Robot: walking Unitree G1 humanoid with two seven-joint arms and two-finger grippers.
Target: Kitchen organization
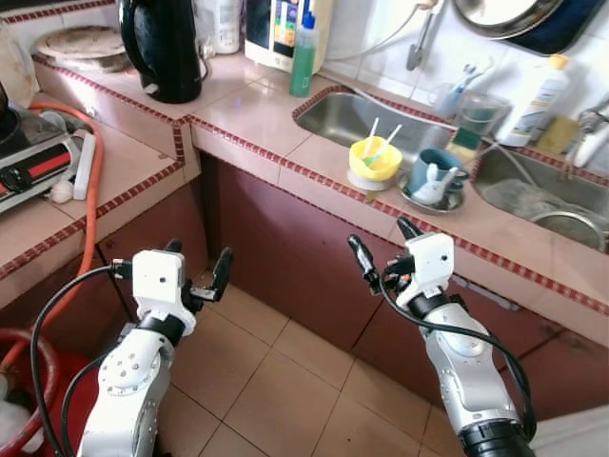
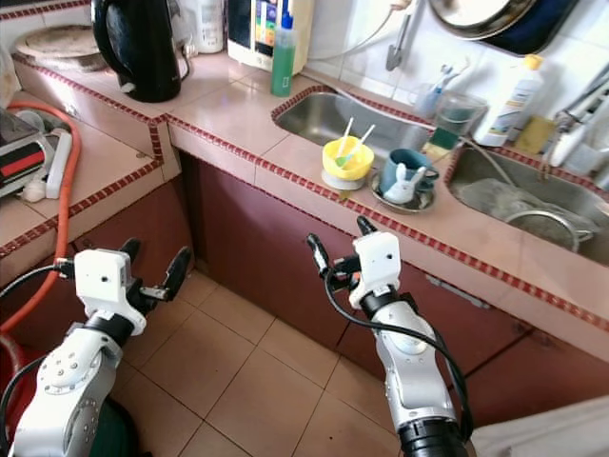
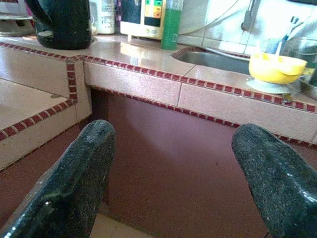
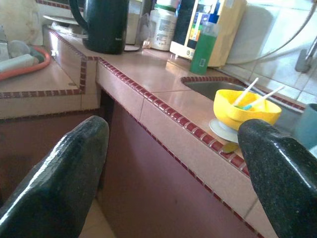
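Yellow bowl (image 1: 375,159) with utensils sits on the counter (image 1: 285,162) in front of the left sink, beside a teal cup (image 1: 437,171). Left gripper (image 1: 198,268) and right gripper (image 1: 384,244) hover below the counter edge, both spread and empty; organizing looks unstarted

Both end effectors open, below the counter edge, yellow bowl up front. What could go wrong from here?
1. The yellow bowl sits near the counter's front edge with utensils sticking out; a rising right end effector could knock it off or tip them out.
2. The blue cup on its saucer stands right beside the bowl, so a wide reach may clip it.
3. The left end effector hangs near the orange hose; a sideways swing might snag it.
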